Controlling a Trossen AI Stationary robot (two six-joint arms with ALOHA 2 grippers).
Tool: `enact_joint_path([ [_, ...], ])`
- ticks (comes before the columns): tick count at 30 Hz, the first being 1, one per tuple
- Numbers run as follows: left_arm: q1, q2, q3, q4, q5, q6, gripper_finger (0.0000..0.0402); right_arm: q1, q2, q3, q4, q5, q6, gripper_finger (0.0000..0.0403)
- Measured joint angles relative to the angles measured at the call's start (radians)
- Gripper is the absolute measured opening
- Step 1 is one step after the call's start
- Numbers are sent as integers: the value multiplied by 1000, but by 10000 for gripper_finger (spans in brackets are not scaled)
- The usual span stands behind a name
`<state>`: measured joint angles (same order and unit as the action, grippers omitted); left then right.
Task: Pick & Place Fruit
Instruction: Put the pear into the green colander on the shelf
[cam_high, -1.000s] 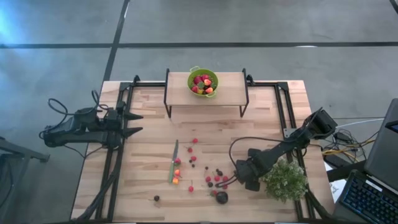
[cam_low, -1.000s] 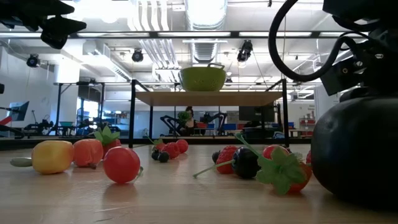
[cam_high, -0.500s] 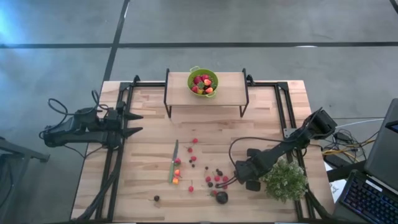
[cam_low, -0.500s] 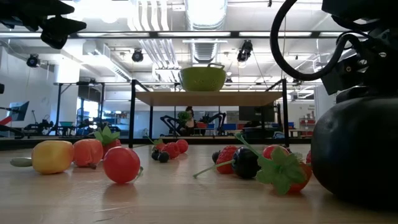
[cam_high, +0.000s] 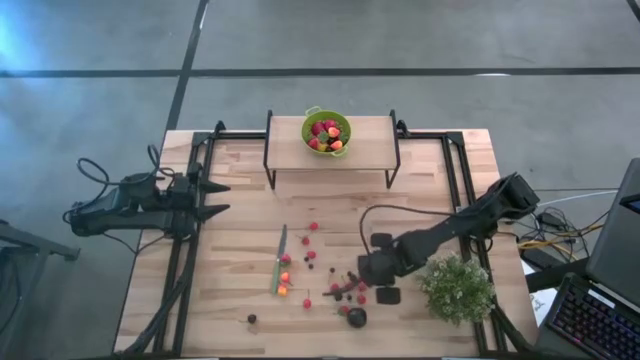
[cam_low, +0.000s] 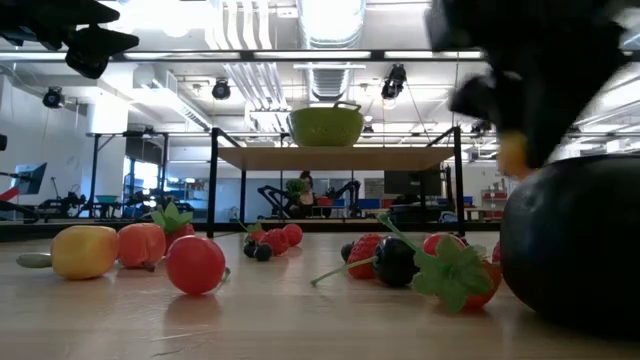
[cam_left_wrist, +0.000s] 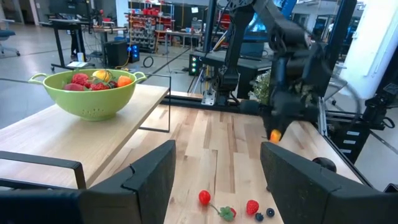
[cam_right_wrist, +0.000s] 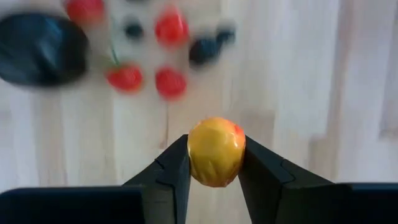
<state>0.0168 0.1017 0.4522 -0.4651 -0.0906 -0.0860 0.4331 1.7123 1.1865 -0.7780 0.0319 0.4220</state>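
Pale wood table (cam_high: 240, 250), workshop behind; my right gripper (cam_right_wrist: 216, 163) pinches a yellow fruit (cam_right_wrist: 216, 151); my left gripper (cam_high: 215, 198) gapes wide.

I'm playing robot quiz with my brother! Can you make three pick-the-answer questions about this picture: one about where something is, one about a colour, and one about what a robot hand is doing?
1. Where is the green colander?
A. on the raised shelf
B. beside the knife
C. under the plant

2. What colour is the fruit in the right end effector?
A. purple
B. yellow-orange
C. green

3. What is the left end effector doing?
A. squeezing a berry
B. holding the knife
C. open, holding nothing

Answers:
1 A: the high view shows the colander, filled with fruit, on the shelf at the table's far edge.
2 B: the right wrist view shows a yellow-orange ball with a red blush between the two fingers.
3 C: in the high view its fingers are spread at the table's left edge, with nothing between them.
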Motion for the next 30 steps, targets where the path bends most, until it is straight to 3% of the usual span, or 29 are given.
enact_joint_path([
  [9,0,0,0,0,0,0,241,-81,-2,240,-43,8,-235,103],
  [18,0,0,0,0,0,0,241,-185,-2,537,-216,183,-445,100],
  [24,0,0,0,0,0,0,241,-299,-3,684,-220,183,-475,105],
  [30,0,0,0,0,0,0,241,-406,-3,746,-221,181,-482,101],
])
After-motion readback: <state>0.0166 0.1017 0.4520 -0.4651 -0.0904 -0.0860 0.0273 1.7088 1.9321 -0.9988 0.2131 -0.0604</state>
